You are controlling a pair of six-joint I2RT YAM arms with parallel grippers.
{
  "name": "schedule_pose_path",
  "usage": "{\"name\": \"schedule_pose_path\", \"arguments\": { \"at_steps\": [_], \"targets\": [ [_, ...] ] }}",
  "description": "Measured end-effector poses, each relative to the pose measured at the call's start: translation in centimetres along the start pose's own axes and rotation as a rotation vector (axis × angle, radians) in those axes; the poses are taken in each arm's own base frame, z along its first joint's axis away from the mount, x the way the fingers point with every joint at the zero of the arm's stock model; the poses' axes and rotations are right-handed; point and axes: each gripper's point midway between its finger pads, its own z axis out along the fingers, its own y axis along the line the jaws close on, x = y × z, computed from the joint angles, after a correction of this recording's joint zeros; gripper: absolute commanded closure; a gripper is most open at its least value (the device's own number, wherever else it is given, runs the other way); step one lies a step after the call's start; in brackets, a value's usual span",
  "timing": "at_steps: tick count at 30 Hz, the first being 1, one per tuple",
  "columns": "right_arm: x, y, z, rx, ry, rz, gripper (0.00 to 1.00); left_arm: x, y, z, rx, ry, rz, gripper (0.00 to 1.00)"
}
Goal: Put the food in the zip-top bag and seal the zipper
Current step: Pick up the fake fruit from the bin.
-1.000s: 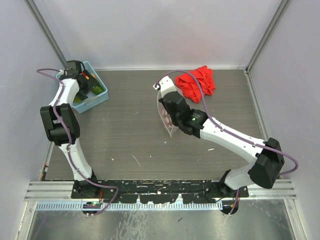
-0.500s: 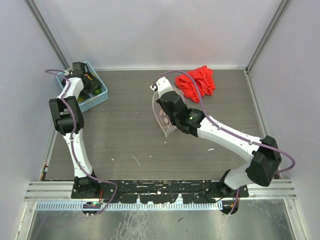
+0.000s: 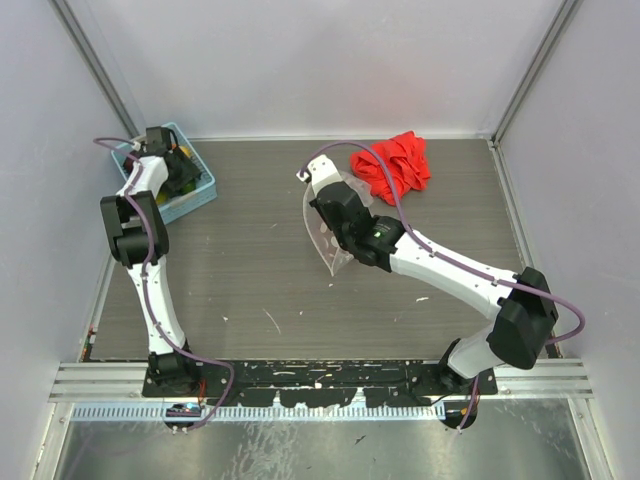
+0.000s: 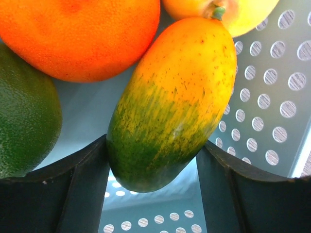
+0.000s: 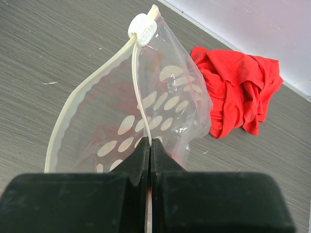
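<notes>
My left gripper (image 3: 163, 152) is down in the light blue basket (image 3: 202, 190). In the left wrist view its fingers (image 4: 151, 145) touch both sides of a yellow-green oval toy fruit (image 4: 170, 107). An orange fruit (image 4: 82, 34), a green fruit (image 4: 24, 111) and a yellow fruit (image 4: 252, 12) lie close around it. My right gripper (image 5: 150, 143) is shut on the zipper strip (image 5: 138, 92) of the clear dotted zip-top bag (image 5: 160, 102), below its white slider (image 5: 142, 28). It holds the bag (image 3: 325, 240) up over the table's middle with the mouth spread open.
A crumpled red cloth (image 3: 395, 165) lies at the back right of the table and shows behind the bag in the right wrist view (image 5: 238, 87). The perforated basket wall (image 4: 272, 97) is close on my left gripper's right. Grey walls enclose the table.
My left arm has folded in toward the basket and its gripper has settled among the fruits. My right gripper has carried the bag slightly left and down.
</notes>
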Motion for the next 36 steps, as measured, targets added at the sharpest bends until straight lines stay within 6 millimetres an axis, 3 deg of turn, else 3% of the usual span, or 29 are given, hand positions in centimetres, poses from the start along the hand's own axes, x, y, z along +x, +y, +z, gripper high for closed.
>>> {"name": "schedule_pose_path", "arguments": {
  "at_steps": [10, 21, 31, 36],
  "targets": [
    [0.0, 0.1, 0.0, -0.007, 0.000, 0.000, 1.00, 0.1, 0.2, -0.3, 0.011, -0.003, 0.054, 0.64],
    [0.0, 0.4, 0.0, -0.021, -0.001, 0.008, 1.00, -0.3, 0.3, -4.4, 0.030, -0.029, 0.074, 0.69],
    [-0.1, 0.5, 0.0, -0.029, -0.003, 0.016, 1.00, 5.1, 2.7, -4.7, 0.001, 0.122, 0.060, 0.74],
    [-0.1, 0.5, -0.1, -0.030, -0.004, 0.017, 1.00, 5.2, 2.6, -6.9, 0.007, 0.126, 0.050, 0.77]
  ]
}}
